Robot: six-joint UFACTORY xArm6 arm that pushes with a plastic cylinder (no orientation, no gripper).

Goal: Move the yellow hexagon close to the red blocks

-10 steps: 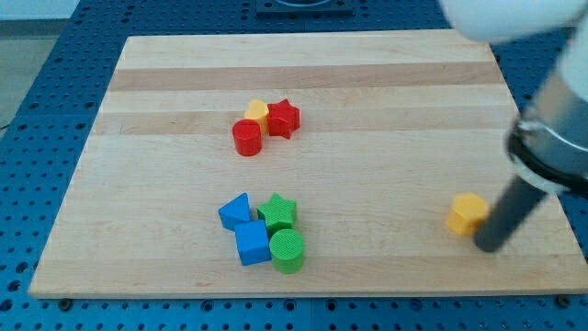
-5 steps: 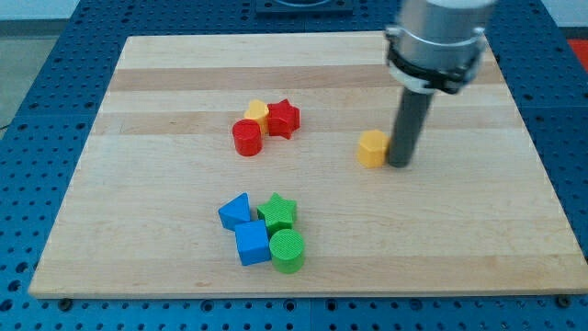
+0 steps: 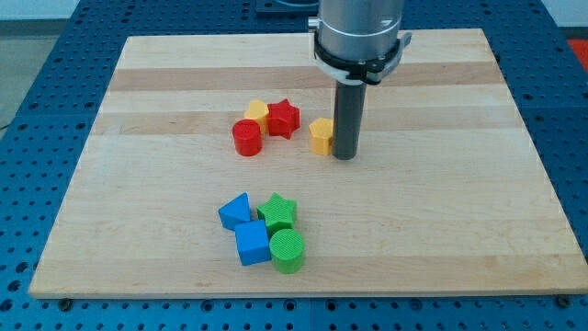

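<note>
The yellow hexagon [image 3: 321,135] is found on the wooden board [image 3: 138,193], a little above the board's middle and just to the view's right of the red star [image 3: 284,119], with a narrow strip of bare wood between the two. No long axis can be made out on the hexagon; it appears about as wide as it is tall, and one flat face is turned toward the view's bottom left. Which way it points cannot be told beyond that.

My tip [image 3: 344,156] is set down against the hexagon's right side, touching or very nearly touching it. No fingers are fitted; the arm ends in a plain dark rod, held upright.

The red cylinder [image 3: 247,138] is seen to the lower left of the red star, touching it or nearly so. A second, smaller yellow block [image 3: 257,112] is lodged between them on the upper side; its shape cannot be made out.

Well apart, toward the view's bottom, a cluster is recorded: blue triangle [image 3: 234,211], blue cube [image 3: 252,244], green star [image 3: 277,211] and green cylinder [image 3: 287,250], packed together.
</note>
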